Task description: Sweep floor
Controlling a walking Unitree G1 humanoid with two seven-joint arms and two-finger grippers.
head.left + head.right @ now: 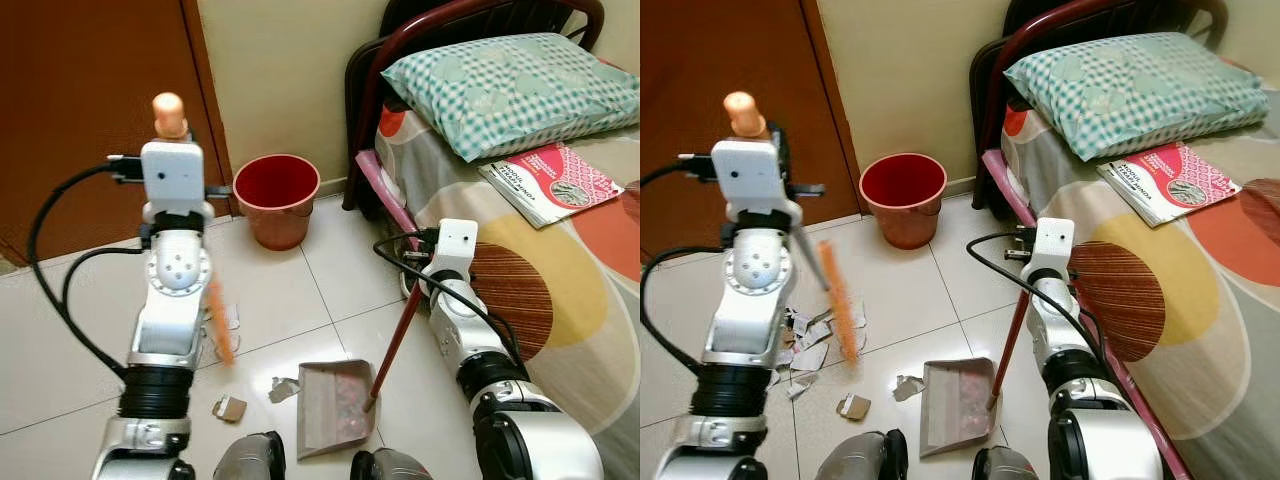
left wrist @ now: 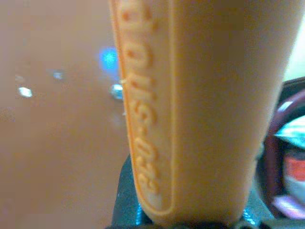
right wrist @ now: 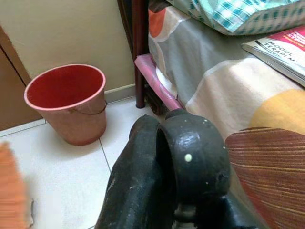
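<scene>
A: Item one — broom (image 1: 838, 312). Position?

B: Left of centre in the head views. Its orange handle top (image 1: 169, 113) stands above the left gripper (image 1: 172, 150), upper left of the frame; the blurred orange bristles hang lower, over the paper scraps (image 1: 805, 335) on the tiles. Long axis runs top to bottom, slightly slanted.

A: Left jaws?

B: Closed round the handle, judging from the wrist view, where the orange handle (image 2: 190, 109) sits right against the camera. The fingers themselves are hidden.

A: Item two — dustpan (image 1: 335, 405).

B: Bottom centre, flat on the floor, its red stick (image 1: 395, 340) rising toward the right gripper (image 3: 162, 162), whose black fingers sit wrapped together, apparently on that stick.

A: The deciding relation?

B: Scraps lie left of the pan's mouth — bristles are nearer them, so the left arm probably drags rightward. A larger scrap (image 1: 229, 408) sits lower left of the pan. Red bucket (image 1: 276, 198) waits upper centre.
</scene>
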